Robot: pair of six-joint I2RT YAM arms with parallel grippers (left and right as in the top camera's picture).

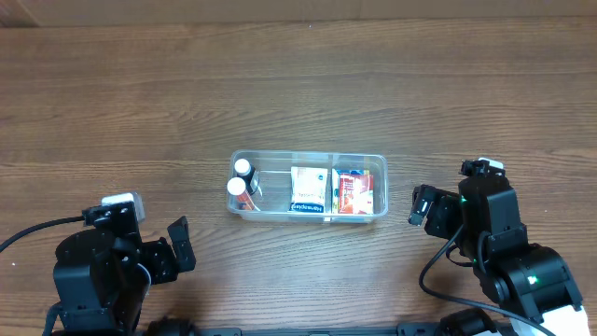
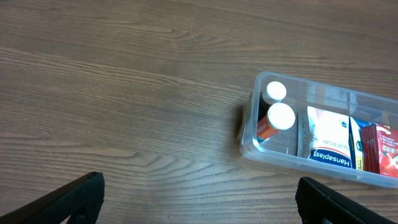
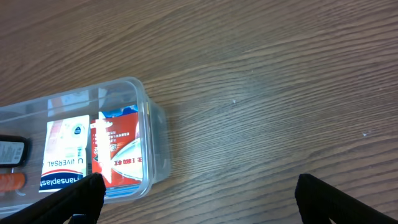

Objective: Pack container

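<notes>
Probably the packing is complete, so the sound move is to hold the left hand, at 7 o'clock, and the right hand, at 4 o'clock, both released and empty, clear of the container in the middle of the desk. Inside are two white-capped bottles at its 9 o'clock end, then one white box and one red box toward 3 o'clock.

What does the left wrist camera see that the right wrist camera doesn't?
Only the left wrist view shows the two white bottle caps and the left end of the container. Only the right wrist view shows the container's right end and the whole red packet; the bottles there are just slivers at the picture's edge. Both show the white packet, some of the red packet, and the wooden table.
</notes>
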